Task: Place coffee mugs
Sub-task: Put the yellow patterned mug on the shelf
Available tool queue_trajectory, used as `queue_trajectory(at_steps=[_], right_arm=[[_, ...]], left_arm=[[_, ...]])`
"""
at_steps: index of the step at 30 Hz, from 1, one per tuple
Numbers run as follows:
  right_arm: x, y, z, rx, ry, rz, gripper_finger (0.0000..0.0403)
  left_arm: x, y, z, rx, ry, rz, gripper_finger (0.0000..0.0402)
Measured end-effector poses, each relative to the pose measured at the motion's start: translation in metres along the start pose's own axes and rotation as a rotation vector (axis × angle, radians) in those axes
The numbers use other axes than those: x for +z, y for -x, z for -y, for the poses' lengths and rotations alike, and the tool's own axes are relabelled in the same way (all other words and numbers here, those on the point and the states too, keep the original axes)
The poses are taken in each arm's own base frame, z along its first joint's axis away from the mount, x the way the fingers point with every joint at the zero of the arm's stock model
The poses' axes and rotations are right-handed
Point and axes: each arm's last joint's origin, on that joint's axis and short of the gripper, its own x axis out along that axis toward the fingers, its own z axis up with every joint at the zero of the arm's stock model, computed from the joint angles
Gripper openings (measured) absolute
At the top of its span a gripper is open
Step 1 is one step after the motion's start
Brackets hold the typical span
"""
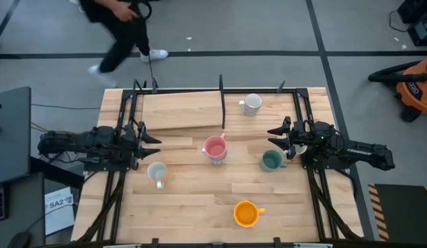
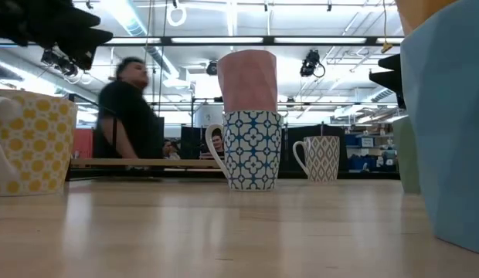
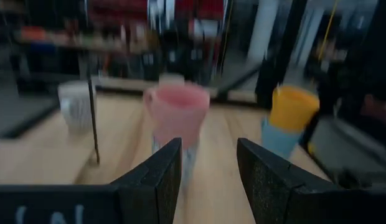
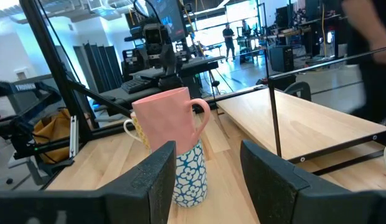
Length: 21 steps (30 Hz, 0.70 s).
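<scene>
On the wooden counter, a pink mug sits stacked in a blue-patterned white mug near the centre; the low view shows the pink one seated upright in the patterned one's mouth. A white mug stands near the far edge, right of a thin upright divider rod. A dark green mug stands right of centre, just beside the right gripper, which hangs over the counter's right side with its fingers parted and holding nothing. A pale mug stands left of centre, close to the left gripper, which hangs at the counter's left side, its fingers likewise spread and empty. An orange mug stands near the front edge, handle pointing right; in the left wrist view it appears to sit on a light blue mug. In the low view a yellow-patterned mug shows at the left. Beyond the far edge a person in dark clothes walks across the floor. An orange vacuum stands off the far right corner.
</scene>
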Motion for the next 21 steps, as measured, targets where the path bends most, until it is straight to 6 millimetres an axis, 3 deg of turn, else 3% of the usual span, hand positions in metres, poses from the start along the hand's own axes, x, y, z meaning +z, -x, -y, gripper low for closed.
queue_trajectory(at_steps=[6,12,21], right_arm=[[0.000,0.000,0.000,0.000,0.000,0.000,0.0185],[0.000,0.000,0.000,0.000,0.000,0.000,0.0185],[0.000,0.000,0.000,0.000,0.000,0.000,0.0185]], left_arm=[[0.026,-0.001,0.007,0.048,0.106,-0.361,0.0160],[0.041,-0.010,0.018,0.078,0.335,-0.706,0.0160],[0.030,-0.031,0.032,0.230,0.730,-1.149,0.0160]])
